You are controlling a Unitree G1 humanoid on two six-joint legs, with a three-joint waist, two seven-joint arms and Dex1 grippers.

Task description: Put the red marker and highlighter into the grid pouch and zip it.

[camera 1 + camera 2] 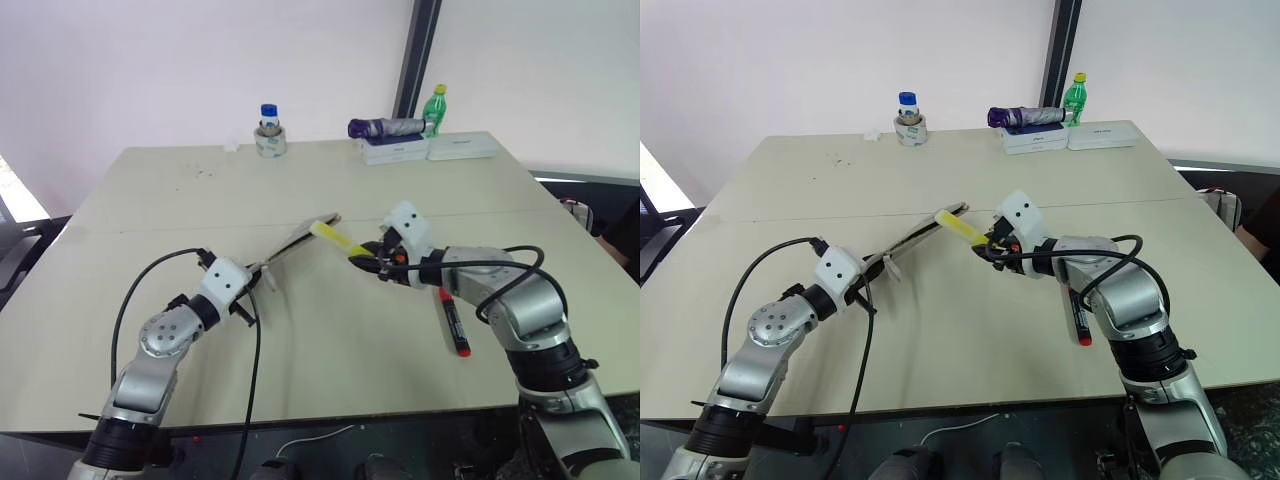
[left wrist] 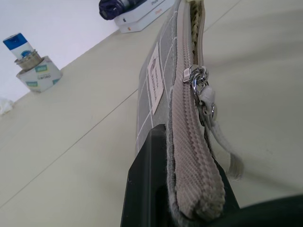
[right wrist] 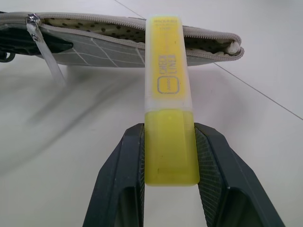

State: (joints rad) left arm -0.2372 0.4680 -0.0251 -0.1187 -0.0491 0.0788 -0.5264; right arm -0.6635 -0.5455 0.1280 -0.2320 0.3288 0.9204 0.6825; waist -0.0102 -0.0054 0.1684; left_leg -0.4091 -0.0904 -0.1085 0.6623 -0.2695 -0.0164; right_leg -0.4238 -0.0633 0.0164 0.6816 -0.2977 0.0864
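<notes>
A: Your left gripper (image 1: 262,277) is clamped on the closed end of the grid pouch (image 1: 298,240), holding it off the table (image 1: 330,370).

B: And your right gripper (image 3: 169,156) grips the highlighter (image 3: 166,90), its tip at the pouch's open zip.

A: The red marker (image 1: 453,324) lies on the table just beside your right forearm.

B: Beyond both grippers, a bottle (image 1: 435,108) stands at the far edge.

You have a beige table (image 1: 300,190) with a seam across its middle, plain white wall behind the table, dark vertical post (image 1: 416,55) rising beyond its far edge, dark floor below its near edge, daylight falling from the table's left side.
</notes>
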